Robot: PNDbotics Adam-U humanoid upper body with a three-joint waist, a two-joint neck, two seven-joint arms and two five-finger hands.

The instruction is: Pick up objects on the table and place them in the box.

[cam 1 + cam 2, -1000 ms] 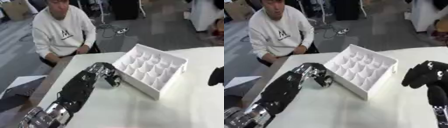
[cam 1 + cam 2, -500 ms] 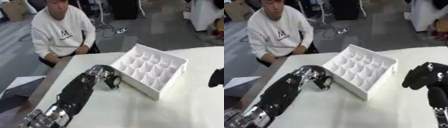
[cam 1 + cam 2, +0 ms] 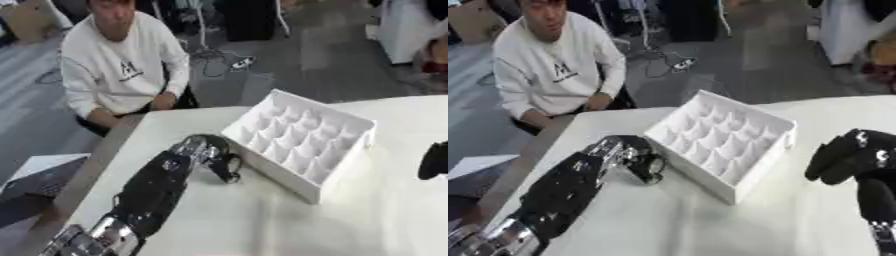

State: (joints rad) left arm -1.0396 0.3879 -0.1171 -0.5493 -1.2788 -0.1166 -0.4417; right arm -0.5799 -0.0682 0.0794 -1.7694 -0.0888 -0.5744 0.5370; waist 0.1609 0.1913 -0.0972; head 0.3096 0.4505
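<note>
The white box [image 3: 302, 140], divided into many small cells, lies askew in the middle of the white table [image 3: 262, 220]. My left hand [image 3: 203, 151] rests on the table just off the box's left wall, its dark fingers [image 3: 226, 170] curled down toward the tabletop. I cannot see anything inside them. My right hand [image 3: 849, 156] hangs above the table to the right of the box, apart from it, fingers drooping and relaxed. No loose objects show on the table.
A person in a white sweater [image 3: 118, 70] sits at the table's far left corner, hands off the table. The table's left edge [image 3: 101, 155] runs beside my left forearm. A white sheet [image 3: 39, 167] lies below that edge.
My left hand has sunk slightly beside the box's left wall, its fingers opening a little. The right hand has barely moved.
</note>
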